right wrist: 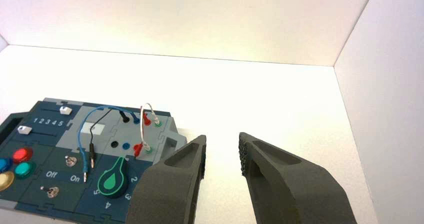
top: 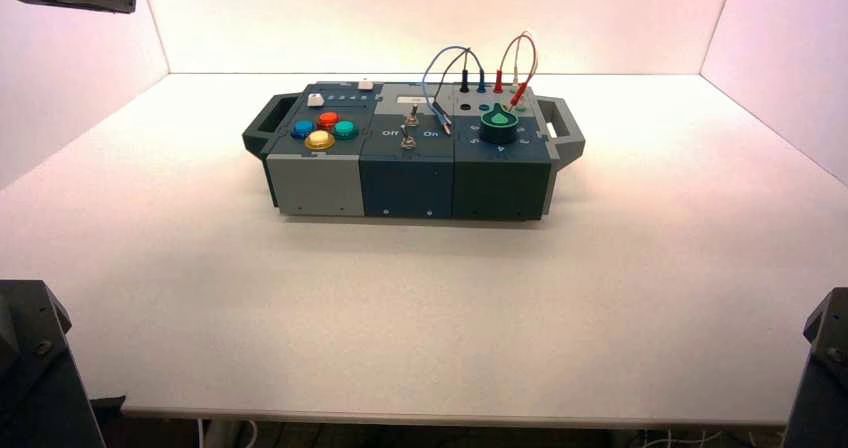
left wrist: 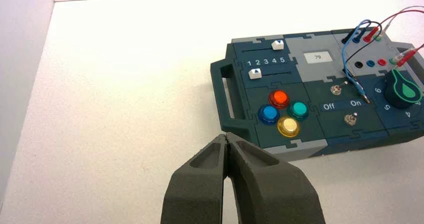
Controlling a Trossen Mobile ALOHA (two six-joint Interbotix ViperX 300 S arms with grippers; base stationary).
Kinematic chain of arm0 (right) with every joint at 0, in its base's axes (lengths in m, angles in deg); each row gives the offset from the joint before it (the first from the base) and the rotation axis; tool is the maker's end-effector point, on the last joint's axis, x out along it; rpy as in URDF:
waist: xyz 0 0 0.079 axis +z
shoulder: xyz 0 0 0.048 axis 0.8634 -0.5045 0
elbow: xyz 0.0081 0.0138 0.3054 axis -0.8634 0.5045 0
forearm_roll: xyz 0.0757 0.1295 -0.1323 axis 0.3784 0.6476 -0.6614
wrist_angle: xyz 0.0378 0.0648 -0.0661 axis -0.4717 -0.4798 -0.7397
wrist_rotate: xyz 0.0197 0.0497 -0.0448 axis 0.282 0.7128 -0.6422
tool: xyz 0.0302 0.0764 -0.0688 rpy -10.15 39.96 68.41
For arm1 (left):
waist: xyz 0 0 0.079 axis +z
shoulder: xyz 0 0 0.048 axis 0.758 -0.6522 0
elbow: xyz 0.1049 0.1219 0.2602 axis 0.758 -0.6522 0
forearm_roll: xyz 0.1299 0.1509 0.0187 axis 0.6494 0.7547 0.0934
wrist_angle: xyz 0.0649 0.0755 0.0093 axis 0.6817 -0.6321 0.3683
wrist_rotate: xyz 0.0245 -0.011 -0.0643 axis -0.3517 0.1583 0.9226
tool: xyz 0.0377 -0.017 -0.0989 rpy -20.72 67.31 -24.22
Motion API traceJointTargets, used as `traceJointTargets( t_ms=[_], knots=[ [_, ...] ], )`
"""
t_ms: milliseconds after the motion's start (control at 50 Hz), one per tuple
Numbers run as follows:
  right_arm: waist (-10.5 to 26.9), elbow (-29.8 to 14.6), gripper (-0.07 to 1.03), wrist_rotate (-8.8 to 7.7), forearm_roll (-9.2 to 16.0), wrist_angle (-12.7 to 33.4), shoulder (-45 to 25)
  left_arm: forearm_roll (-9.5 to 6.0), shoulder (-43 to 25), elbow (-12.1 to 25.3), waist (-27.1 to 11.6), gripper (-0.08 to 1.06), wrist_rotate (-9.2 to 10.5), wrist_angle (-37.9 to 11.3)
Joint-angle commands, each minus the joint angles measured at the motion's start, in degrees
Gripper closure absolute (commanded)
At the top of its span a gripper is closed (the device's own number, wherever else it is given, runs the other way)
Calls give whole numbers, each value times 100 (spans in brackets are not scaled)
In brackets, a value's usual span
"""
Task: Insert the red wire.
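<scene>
We see bright, diffuse light across white tabletop [top: 420, 308], strongest toward back, where surface washes out almost to pure white. Pale back wall [top: 430, 18] glows brightest low down. We find faint, soft shadow along front foot of button-and-switch box [top: 408, 188]. Small highlights on metal toggle switch [left wrist: 351, 118] and yellow push button [left wrist: 288, 126]. We cannot tell lamp's position. Strip below table's near edge [top: 480, 421] dark.
</scene>
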Motion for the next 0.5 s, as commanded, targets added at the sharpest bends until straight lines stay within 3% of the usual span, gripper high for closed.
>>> traceJointTargets(
  t_ms=[20, 260, 500],
  knots=[
    [-26, -97, 59, 26, 35, -44, -9, -18, -9, 141, -18, 101, -18, 35],
    [-26, -123, 59, 26, 44, 70, -9, -18, -35, 149, -18, 101, -18, 35],
    [35, -413, 59, -18, 352, 677, -193, -9, -44, 158, -18, 101, -18, 35]
  ],
)
